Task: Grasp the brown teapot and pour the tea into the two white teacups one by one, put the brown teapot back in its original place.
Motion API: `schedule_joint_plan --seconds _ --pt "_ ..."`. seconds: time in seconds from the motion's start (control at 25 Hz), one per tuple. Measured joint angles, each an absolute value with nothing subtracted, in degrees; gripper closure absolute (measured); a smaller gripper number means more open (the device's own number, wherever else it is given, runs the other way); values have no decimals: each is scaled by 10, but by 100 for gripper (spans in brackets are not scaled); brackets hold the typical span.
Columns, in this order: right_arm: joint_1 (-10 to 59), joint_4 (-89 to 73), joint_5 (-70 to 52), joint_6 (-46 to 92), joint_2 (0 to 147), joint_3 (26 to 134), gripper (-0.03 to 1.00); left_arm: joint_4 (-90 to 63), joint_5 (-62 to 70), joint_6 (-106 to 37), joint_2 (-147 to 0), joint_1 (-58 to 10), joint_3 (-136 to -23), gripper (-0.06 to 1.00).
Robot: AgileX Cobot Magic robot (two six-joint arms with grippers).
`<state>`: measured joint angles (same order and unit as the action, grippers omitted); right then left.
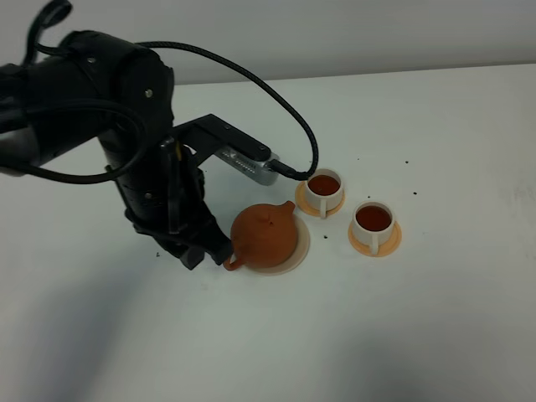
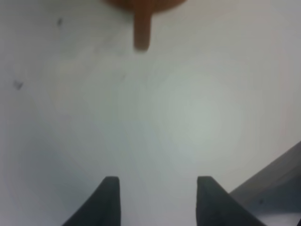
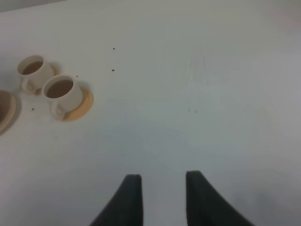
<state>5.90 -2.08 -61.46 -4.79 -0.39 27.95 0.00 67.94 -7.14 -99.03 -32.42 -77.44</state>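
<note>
- Brown teapot point(image 1: 263, 237): 1 squat terracotta pot with a knobbed lid, lower centre of the exterior high frame. It sat upright on the pale beige coaster point(image 1: 300, 252), spout toward the upper right, loop handle toward the lower left. In the left wrist view only its rim and handle point(image 2: 141, 28) showed, at the top edge, blurred.
- Pale beige coaster: 1 flat round disc under the teapot, its edge showing along the pot's right and lower sides.
- White teacups: 2, right of centre in the exterior high frame. The nearer cup point(image 1: 323, 191) stood just right of the spout; the farther cup point(image 1: 373, 224) stood to its lower right. Each rested on a small orange saucer point(image 1: 391, 243) and held tea point(image 1: 373, 218), a dark reddish-brown liquid. Both cups also appeared at the left edge of the right wrist view point(image 3: 61, 94).
- Left gripper point(image 1: 211, 253): black, at the lower end of the arm occupying the left of the exterior high frame, just beside the teapot handle. In the left wrist view point(image 2: 157, 197) its jaws stood spread apart with bare table between them, clear of the handle, grasping nothing.
- Right gripper point(image 3: 162, 197): seen in its own wrist view only, jaws parted over bare table, nothing between them, well apart from the cups.
- Table point(image 1: 435, 335): white, with a few dark specks near the cups.
</note>
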Motion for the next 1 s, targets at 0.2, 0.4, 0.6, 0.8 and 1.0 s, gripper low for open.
schedule_joint_plan --seconds 0.2,0.4,0.6,0.8,1.0 --pt "59 -21 -615 -48 -4 280 73 27 684 -21 -897 -323 -686 58" --pt "59 -21 -615 -48 -4 280 73 33 684 0 -763 -315 -542 59" --pt "59 -21 -615 -48 -4 280 73 34 666 0 -626 -311 -419 59" --pt "59 -21 -615 -48 -4 280 73 6 632 -6 -514 -311 -344 59" --pt "59 -21 -615 -48 -4 280 73 -7 613 -8 -438 -311 -300 59"
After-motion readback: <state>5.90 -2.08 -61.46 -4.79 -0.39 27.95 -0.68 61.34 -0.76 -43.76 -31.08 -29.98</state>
